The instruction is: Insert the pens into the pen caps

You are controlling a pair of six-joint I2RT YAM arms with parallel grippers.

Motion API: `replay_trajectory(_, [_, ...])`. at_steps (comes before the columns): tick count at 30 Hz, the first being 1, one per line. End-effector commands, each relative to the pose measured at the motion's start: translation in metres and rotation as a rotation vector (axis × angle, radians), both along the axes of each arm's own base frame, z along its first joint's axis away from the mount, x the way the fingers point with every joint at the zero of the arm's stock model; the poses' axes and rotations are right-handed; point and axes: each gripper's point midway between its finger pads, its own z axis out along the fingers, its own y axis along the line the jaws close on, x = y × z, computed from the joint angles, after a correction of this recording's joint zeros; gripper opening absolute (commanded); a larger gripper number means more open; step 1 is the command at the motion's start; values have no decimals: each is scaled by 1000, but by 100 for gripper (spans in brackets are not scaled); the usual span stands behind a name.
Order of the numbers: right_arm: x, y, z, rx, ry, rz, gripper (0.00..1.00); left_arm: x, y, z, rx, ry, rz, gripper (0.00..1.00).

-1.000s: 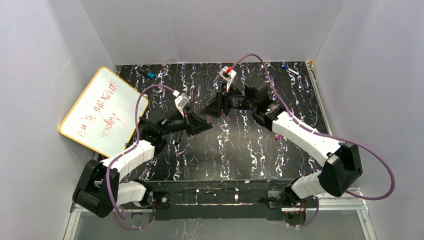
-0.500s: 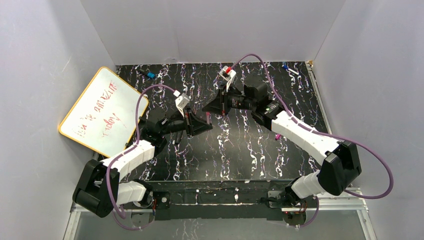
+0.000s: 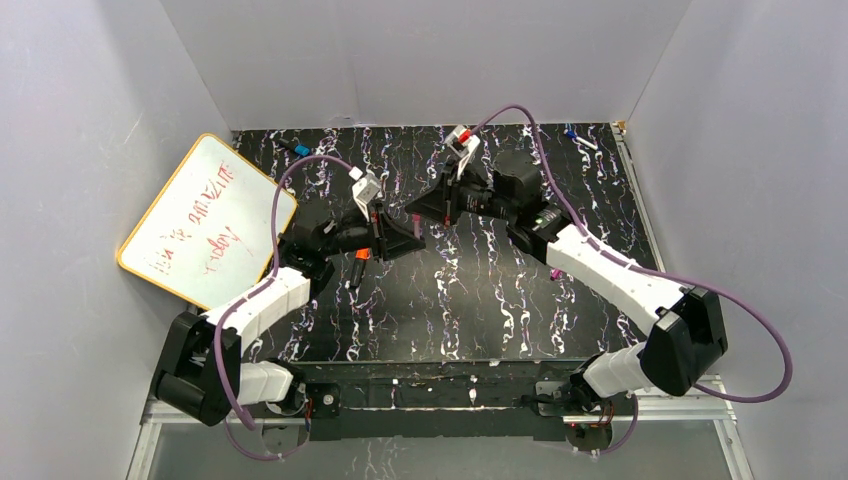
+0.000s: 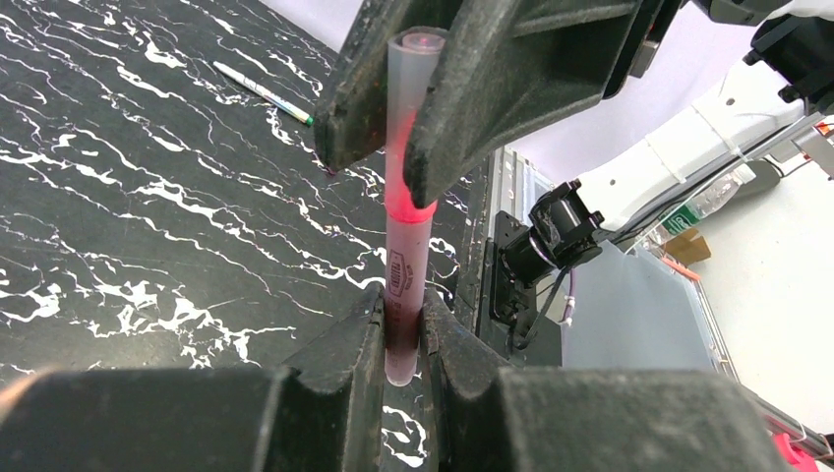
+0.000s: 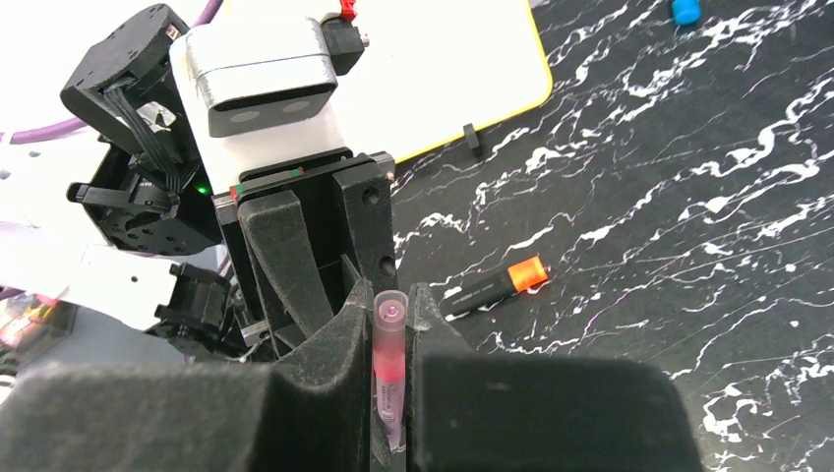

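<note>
The black marbled table (image 3: 500,300) carries a whiteboard (image 3: 205,220) well out to the side of the left claw (image 4: 401,339). Above mid-table that claw now meets the right claw (image 5: 391,329) tip to tip, just as it did a second ago.

The right claw, half spread a second ago, has clenched. Both claws now grasp the same pale pen (image 4: 405,265), which stands upright between them. The left claw pinches the labelled lower barrel and the right claw the frosted upper length. A glowing pink rim sits just under the right claw's fingers; whether it marks a cap's edge cannot be told.

With both ends gripped, the pair looks set to push or pull along the pen's axis, so alignment matters most.

A black pen (image 5: 492,285) with an orange tip lies on the table under the claws, untouched. A magenta cap (image 3: 555,272) rests well behind the right claw, beside its forearm.
</note>
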Motion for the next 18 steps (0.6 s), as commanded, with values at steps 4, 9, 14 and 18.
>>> replay_trajectory(4, [-45, 5, -49, -96, 89, 103, 1, 33, 12, 86, -112, -227, 103, 0])
replay_trajectory(9, [-55, 10, -64, -119, 114, 123, 1, 38, 16, 98, -121, -259, 127, 0])
replay_trajectory(14, [-62, 16, -82, -141, 136, 141, 1, 38, 17, 109, -132, -285, 126, 0])
replay_trajectory(18, [-65, 17, -95, -157, 156, 154, 1, 38, 20, 112, -134, -296, 130, 0])
